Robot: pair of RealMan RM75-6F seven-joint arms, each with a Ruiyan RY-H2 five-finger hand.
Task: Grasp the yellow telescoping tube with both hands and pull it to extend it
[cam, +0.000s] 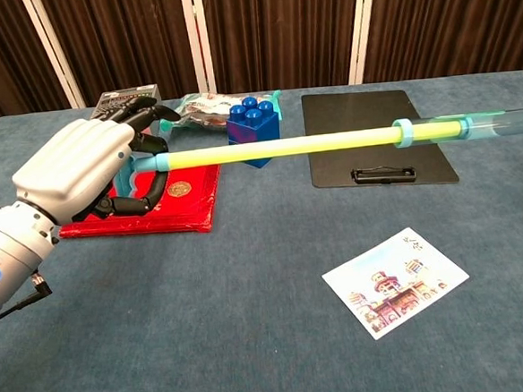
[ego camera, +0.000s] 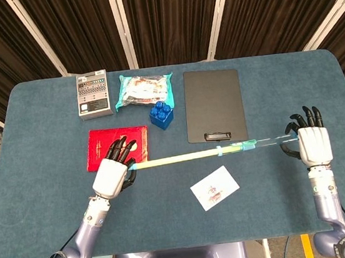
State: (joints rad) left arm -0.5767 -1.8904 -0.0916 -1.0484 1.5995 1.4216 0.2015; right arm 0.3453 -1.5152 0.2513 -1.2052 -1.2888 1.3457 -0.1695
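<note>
Left hand: left hand [ego camera: 111, 174] grasps the left end of the yellow telescoping tube [ego camera: 176, 159]; in the chest view dark fingers [cam: 145, 200] curl round its pale blue end cap.
Right hand: right hand [ego camera: 313, 145] holds the clear outer end of the tube, fingers wrapped about it; out of the chest view's frame.
Tube position: held off the table, level, spanning between the two hands, in front of the black clipboard [ego camera: 213, 104] and beyond the picture card [ego camera: 214, 187].
Tube state: yellow inner section shows over most of the span; a blue collar [cam: 404, 133] marks where it enters the clear sleeve [cam: 499, 125].
Step in hand: the pull itself, by my reading, with the tube well drawn out.
Next move: hands drawn further apart along the tube's own line, grips firm; any sideways drift risks binding or flexing the sections.
Nearby: red booklet [ego camera: 102, 147] under the left hand, blue block [ego camera: 162, 114] behind the tube.
</note>
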